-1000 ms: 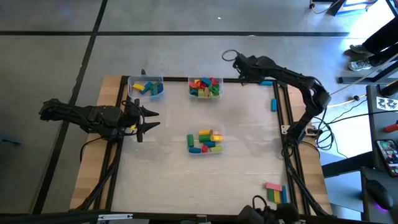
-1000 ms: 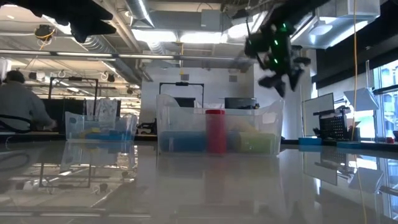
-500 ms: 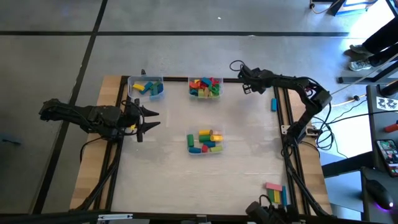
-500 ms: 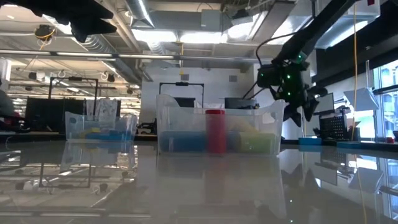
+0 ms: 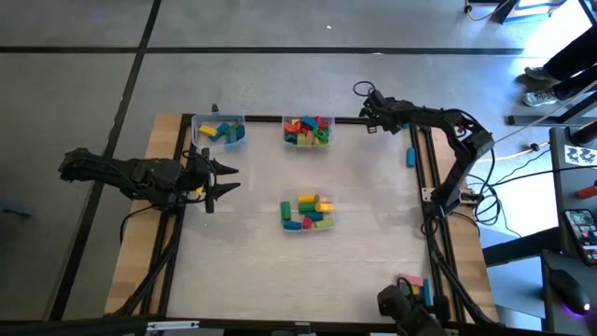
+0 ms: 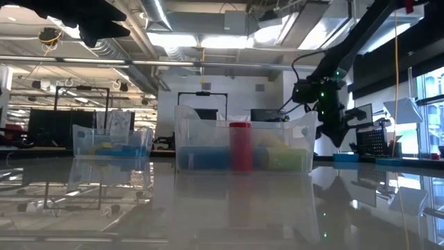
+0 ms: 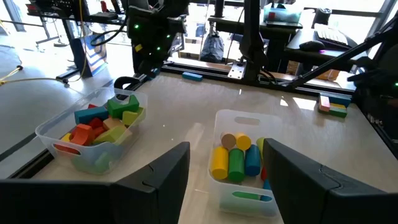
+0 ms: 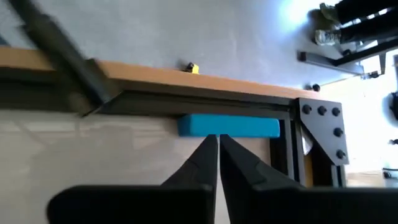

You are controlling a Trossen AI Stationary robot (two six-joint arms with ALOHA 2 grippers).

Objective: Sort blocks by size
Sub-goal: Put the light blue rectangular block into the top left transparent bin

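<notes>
Robotics lab: exposed ducts (image 6: 149, 21), monitors (image 6: 267, 114).

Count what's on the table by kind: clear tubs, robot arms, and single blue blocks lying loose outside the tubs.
Clear tubs: 3
Robot arms: 3
Loose blue blocks: 2
Total: 8

- The left gripper (image 7: 227, 180) has its two dark fingers spread wide, with nothing between them.
- Just past the fingers sits a clear tub (image 7: 239, 196) holding yellow, green and blue cylinder blocks (image 7: 235, 158).
- Beside it, apart, another clear tub (image 7: 93, 158) holds red, orange, yellow and green blocks (image 7: 102, 123).
- A blue block (image 7: 192, 76) lies near the table's far rail.
- Stacked blocks (image 7: 331, 105) lie farther along that edge.
- The right arm (image 7: 152, 31) reaches down near the far rail.
</notes>
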